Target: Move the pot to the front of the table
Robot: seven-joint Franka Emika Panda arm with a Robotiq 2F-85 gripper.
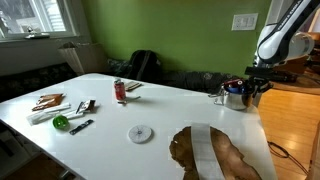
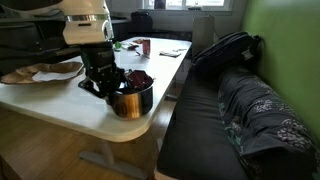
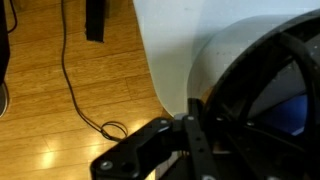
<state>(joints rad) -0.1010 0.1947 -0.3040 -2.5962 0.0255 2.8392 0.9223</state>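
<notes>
The white counter (image 1: 170,110) shows in both exterior views, and the wrist view shows its rounded edge (image 3: 180,40) above a wood floor (image 3: 60,110). A dark sofa (image 2: 210,125) runs along one long side of the counter, in front of a green wall (image 1: 170,30). The white Franka arm (image 1: 285,35) bends down over one end of the counter. On the counter top lies a brown wood-coloured patch (image 1: 228,160) crossed by a white strip (image 1: 205,150). A black backpack (image 2: 225,50) lies on the sofa.

The pot (image 1: 235,97) is small, shiny and metal. It stands upright on a rounded corner of the counter, close to the edge on the sofa side (image 2: 132,100), a little way from the brown patch, and dark and red bits show at its top. The black jaws come down at the pot's rim on the side away from the sofa. Their tips clamp the rim. In the wrist view dark gripper parts and a curved black shape fill the lower right.

A red can (image 1: 120,90) stands upright well away from the pot, towards the other end of the counter. A flat white round disc (image 1: 140,133) lies between the can and the brown patch. A small green object (image 1: 61,122) and a few dark and white items, too small to name, lie near the far end. A thin black cable (image 3: 72,85) trails across the floor.
</notes>
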